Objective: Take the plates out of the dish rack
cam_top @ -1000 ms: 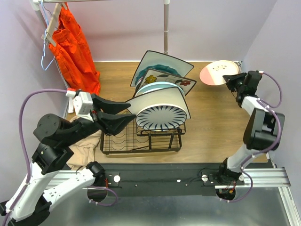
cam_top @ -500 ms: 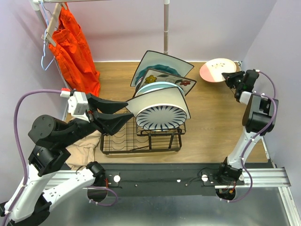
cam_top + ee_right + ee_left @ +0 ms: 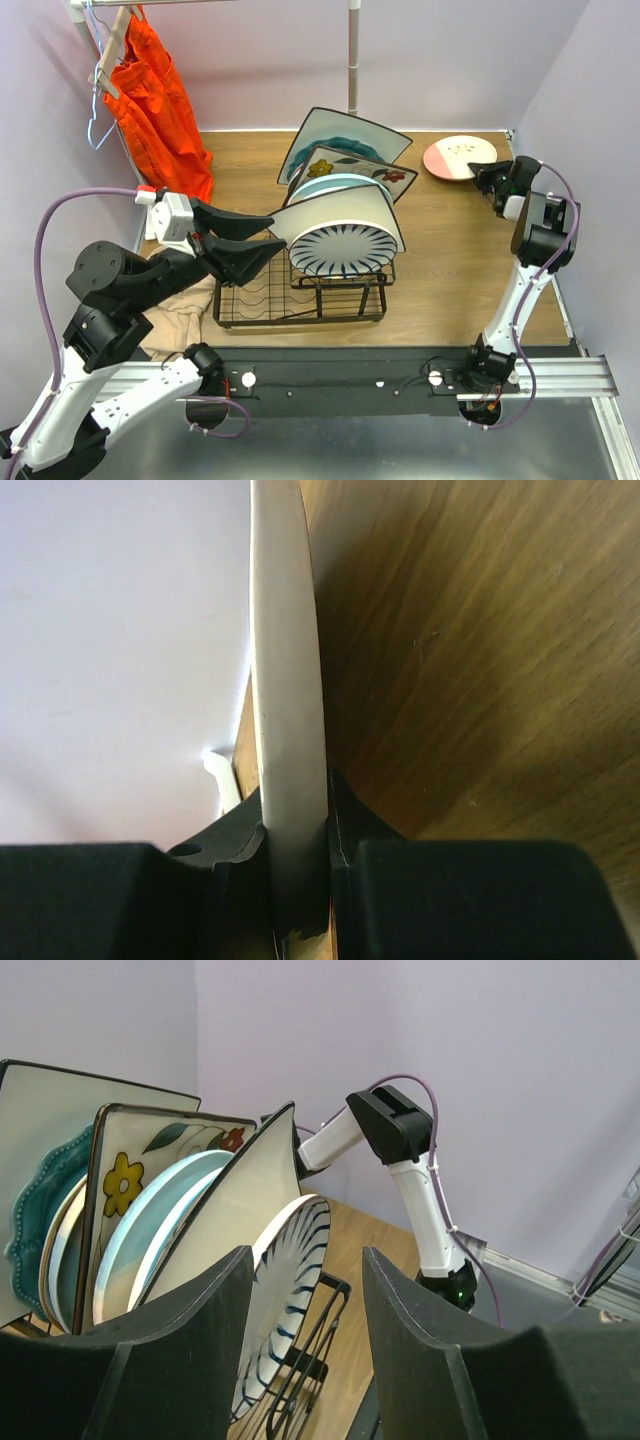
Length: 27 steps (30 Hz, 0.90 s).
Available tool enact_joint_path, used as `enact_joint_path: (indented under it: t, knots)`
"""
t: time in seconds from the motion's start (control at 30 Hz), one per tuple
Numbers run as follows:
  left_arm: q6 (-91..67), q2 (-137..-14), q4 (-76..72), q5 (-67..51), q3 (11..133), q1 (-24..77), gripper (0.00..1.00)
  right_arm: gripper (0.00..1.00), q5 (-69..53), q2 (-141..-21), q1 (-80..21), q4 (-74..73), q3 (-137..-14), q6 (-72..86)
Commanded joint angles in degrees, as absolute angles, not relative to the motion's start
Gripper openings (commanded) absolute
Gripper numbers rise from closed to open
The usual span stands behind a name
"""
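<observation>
Set-down of pink plate (image 3: 455,157), its rim pinched in right claw (image 3: 484,172) and lying just ahead of it low by the table (image 3: 450,262), looked nearly done, release next; left claw (image 3: 275,234) hung spread beside striped plate (image 3: 345,250) in dish rack (image 3: 300,302).

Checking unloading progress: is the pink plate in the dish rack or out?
Out: the pink plate is far right of the dish rack, rim pinched in the right gripper.

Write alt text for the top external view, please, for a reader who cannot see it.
A wire dish rack holds plates on edge. The open left gripper hovers at its left end; the right gripper clamps a pink plate at the far right.
</observation>
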State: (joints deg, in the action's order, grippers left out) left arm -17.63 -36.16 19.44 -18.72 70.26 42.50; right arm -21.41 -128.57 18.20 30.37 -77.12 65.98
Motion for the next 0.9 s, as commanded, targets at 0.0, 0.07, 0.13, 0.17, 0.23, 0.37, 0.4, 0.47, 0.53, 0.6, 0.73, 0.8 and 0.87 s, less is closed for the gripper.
enact_joint_path:
  t: [0.0,0.07,0.13,0.17,0.23,0.37,0.4,0.47,0.53,0.6,0.73,0.8,0.87]
  knots:
    - [-17.3,-36.8,19.9,-17.7,69.7,42.7,0.57,0.2,-18.6,-128.8,19.2,35.4,-79.9,66.2]
    - [-17.2,-36.9,20.0,-17.6,69.8,42.8,0.57,0.21,-18.4,-129.5,19.9,33.8,-80.8,65.9]
    - [-17.1,-36.9,20.1,-17.5,69.8,42.7,0.57,0.26,-18.1,-130.2,20.3,31.6,-82.6,65.4]
    - [-17.2,-36.9,20.2,-17.4,69.8,42.7,0.57,0.29,-18.1,-131.1,20.6,30.4,-83.5,65.1]
    - [-17.2,-36.9,20.2,-17.5,69.8,42.7,0.57,0.37,-18.5,-132.0,20.7,28.2,-85.7,64.2]
    - [-17.0,-37.5,20.5,-17.1,70.0,42.7,0.57,0.43,-17.6,-132.3,21.2,26.5,-86.7,62.9]
    - [-16.9,-37.6,20.6,-17.1,70.0,42.7,0.57,0.44,-17.0,-132.4,21.4,25.5,-87.2,61.9]
    - [-16.9,-37.6,20.7,-17.0,70.1,42.7,0.57,0.45,-16.3,-132.6,21.5,21.6,-89.0,60.4]
    - [-16.7,-37.6,20.7,-16.8,70.1,42.8,0.57,0.46,-14.8,-132.8,22.0,17.8,-90.4,58.2]
    - [-16.7,-37.7,20.7,-16.7,70.1,42.7,0.57,0.47,-13.0,-132.6,22.7,16.6,-91.1,56.8]
    - [-16.6,-37.8,20.8,-16.8,70.2,42.7,0.57,0.5,-11.0,-132.7,23.4,12.2,-93.2,54.1]
    - [-16.5,-38.0,20.8,-16.7,70.3,42.7,0.58,0.5,-8.7,-133.0,23.5,10.1,-94.3,52.3]
    - [-16.5,-37.9,20.7,-16.6,70.3,42.8,0.58,0.51,-7.7,-132.9,23.6,9.1,-94.5,51.7]
